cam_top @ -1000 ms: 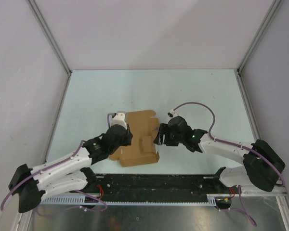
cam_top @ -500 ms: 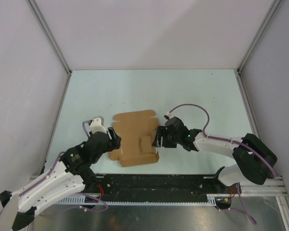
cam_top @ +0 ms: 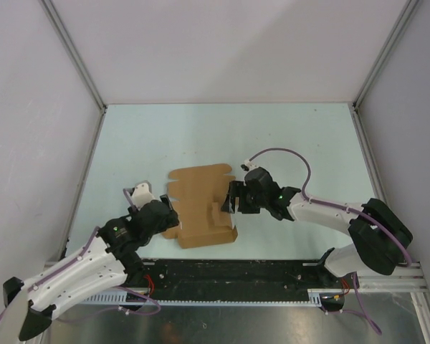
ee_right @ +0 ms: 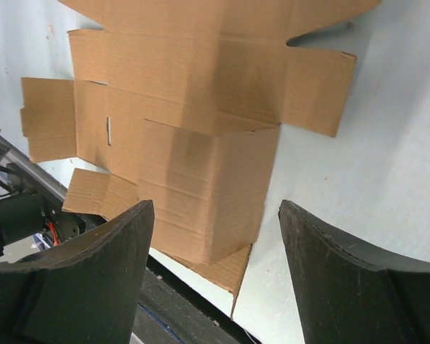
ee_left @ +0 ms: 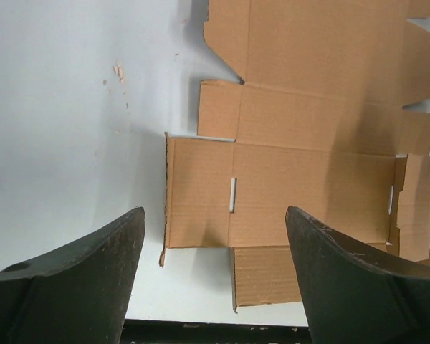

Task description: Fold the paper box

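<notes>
The paper box (cam_top: pixel 198 195) is a brown die-cut cardboard sheet lying mostly flat on the pale table, with one panel (cam_top: pixel 218 213) folded upright near its right front corner. My left gripper (cam_top: pixel 167 217) hovers open at the sheet's left front edge. In the left wrist view the sheet (ee_left: pixel 308 172) lies spread beyond that gripper (ee_left: pixel 215 215), with nothing held. My right gripper (cam_top: pixel 231 201) is open at the sheet's right edge. Seen from the right wrist, the raised panel (ee_right: pixel 201 193) stands below and between the spread fingers of this gripper (ee_right: pixel 215 206).
A black rail (cam_top: pixel 236 276) runs along the table's near edge, just in front of the sheet. White walls with metal posts (cam_top: pixel 72 50) close in the left, back and right sides. Small crumbs (ee_left: pixel 118 70) lie on the table left of the sheet.
My left arm pulled back to the near left off the sheet and its gripper opened; the sheet's left part now lies flat. The right gripper widened a little and shifted slightly left.
</notes>
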`<state>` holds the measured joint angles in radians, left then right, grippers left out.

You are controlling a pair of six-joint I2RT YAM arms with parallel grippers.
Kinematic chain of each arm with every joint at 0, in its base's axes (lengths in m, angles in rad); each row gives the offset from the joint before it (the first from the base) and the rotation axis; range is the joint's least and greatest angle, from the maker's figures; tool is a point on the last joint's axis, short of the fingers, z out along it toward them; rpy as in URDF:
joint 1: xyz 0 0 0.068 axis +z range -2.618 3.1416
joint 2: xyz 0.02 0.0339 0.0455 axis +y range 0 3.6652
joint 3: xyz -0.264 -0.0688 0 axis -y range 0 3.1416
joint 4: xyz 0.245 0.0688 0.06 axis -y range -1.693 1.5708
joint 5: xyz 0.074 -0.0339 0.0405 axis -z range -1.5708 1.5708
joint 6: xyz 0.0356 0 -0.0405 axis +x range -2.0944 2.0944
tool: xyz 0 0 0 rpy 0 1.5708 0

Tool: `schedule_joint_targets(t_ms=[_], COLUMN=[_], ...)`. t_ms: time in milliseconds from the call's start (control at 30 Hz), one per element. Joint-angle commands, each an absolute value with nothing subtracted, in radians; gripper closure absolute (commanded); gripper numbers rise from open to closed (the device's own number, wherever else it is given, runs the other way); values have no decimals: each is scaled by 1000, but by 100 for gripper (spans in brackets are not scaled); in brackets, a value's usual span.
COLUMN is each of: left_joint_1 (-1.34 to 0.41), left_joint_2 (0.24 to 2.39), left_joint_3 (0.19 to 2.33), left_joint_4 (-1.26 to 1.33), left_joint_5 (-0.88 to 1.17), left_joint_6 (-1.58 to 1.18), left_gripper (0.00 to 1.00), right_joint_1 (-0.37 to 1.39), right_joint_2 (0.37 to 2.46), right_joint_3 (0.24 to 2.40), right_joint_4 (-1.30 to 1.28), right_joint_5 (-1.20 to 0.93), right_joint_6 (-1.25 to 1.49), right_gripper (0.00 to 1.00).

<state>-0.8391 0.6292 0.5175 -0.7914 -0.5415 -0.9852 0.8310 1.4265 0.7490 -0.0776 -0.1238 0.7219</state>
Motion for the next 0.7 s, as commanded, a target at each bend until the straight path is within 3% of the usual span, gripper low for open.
schedule_joint_targets(t_ms=[0, 667], left_joint_1=[-833, -833], left_joint_2=[610, 755], left_joint_3=[485, 440], left_joint_4=[-815, -781], left_joint_5=[-575, -603], left_joint_6=[-1077, -1124], left_gripper=[15, 49], right_joint_1=[834, 841], right_joint_2=[1453, 1531], right_joint_3=[805, 811], right_joint_4=[-71, -64], right_joint_5=[-144, -143], right_joint_6=[695, 693], right_gripper=[23, 22])
